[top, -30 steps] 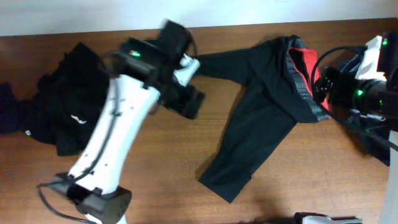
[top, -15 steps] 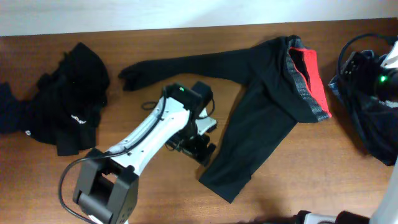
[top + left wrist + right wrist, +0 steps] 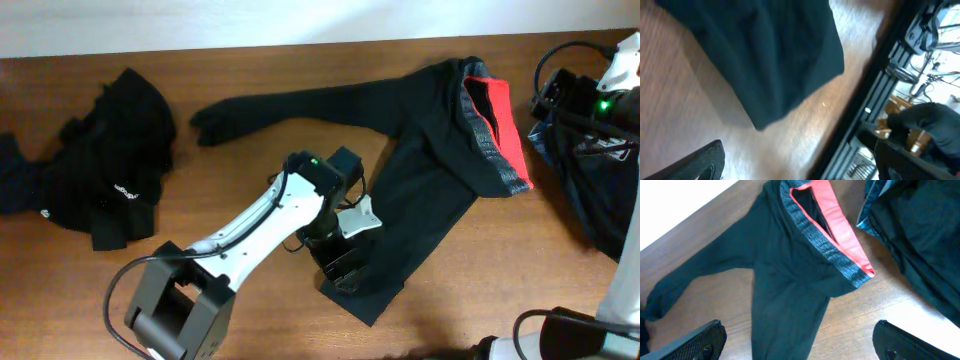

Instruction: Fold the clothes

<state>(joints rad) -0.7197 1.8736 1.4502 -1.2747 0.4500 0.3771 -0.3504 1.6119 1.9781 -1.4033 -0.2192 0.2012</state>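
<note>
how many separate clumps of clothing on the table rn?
3. Black trousers spread out in the middle, a black heap at the left edge, a dark navy heap at the right edge. Either heap may hide more than one piece.

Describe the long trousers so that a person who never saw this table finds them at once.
On the wooden table, right of centre, black trousers lie spread with legs splayed. Unlike the dark heap at left, they show a speckled grey waistband and bright red lining.
</note>
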